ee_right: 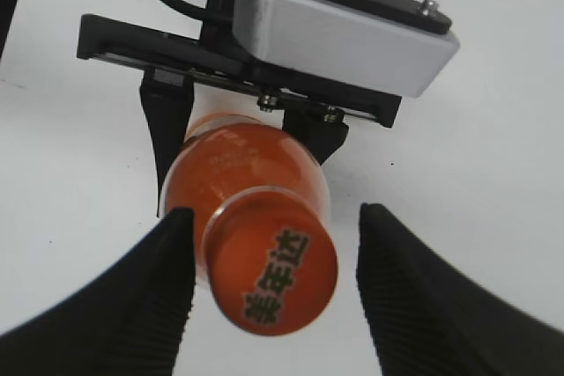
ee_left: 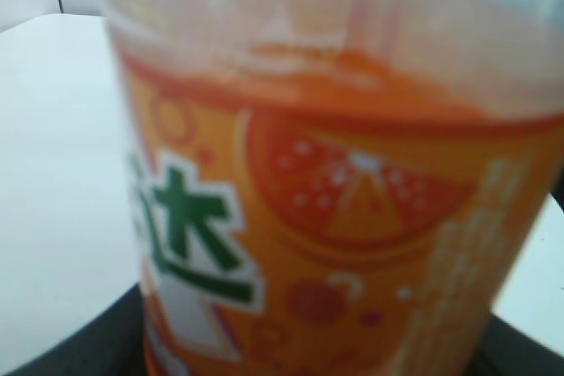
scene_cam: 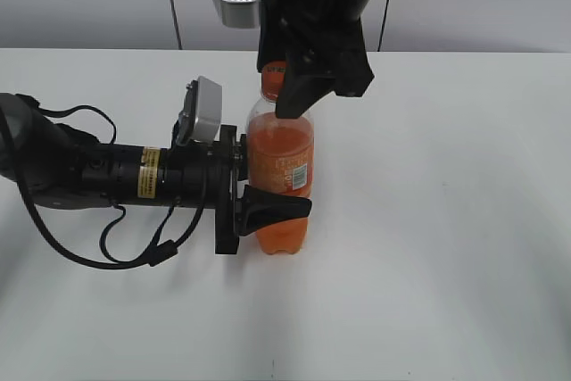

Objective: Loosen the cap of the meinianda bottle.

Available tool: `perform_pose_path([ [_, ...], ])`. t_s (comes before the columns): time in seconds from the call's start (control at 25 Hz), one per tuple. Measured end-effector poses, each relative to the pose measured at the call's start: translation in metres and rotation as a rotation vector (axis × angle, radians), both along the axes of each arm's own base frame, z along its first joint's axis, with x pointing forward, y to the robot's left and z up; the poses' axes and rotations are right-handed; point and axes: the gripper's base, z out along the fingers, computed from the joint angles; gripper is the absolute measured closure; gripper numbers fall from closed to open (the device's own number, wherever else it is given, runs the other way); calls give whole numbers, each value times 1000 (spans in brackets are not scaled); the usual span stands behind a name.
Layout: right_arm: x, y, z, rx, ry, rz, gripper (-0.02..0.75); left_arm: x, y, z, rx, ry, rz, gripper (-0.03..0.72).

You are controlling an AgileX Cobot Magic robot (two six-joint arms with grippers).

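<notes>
white table (scene_cam: 464, 247) | bottle (scene_cam: 281, 167) clamped in left jaws | cap (ee_right: 273, 275) between parted right jaws

Glossy clear plastic meinianda bottle (scene_cam: 281, 167), smooth orange plastic cap (ee_right: 273, 275), matt white table (scene_cam: 446, 247).

One meinianda bottle (scene_cam: 282, 176) stands on one white table (scene_cam: 446, 220) — a single orange cap (ee_right: 274, 272) on top. Two arms are in view, each with one gripper — the left gripper (scene_cam: 268, 186) at the bottle's body, the right gripper (ee_right: 273, 292) astride the cap. Each gripper shows two fingers.
</notes>
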Motion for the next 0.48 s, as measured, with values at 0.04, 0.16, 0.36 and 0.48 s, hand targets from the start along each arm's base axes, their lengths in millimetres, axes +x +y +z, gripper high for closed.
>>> perform_pose_path([
  [0.04,0,0,0,2,3,-10,298,0,0,0,0,0,-1,276],
  [0.16,-2,-1,7,25,14,-53,293,0,0,0,0,0,-2,276],
  [0.36,-12,-2,29,123,78,-187,289,0,0,0,0,0,-2,276],
  [0.48,-20,-5,44,181,141,-327,289,0,0,0,0,0,-3,276],
])
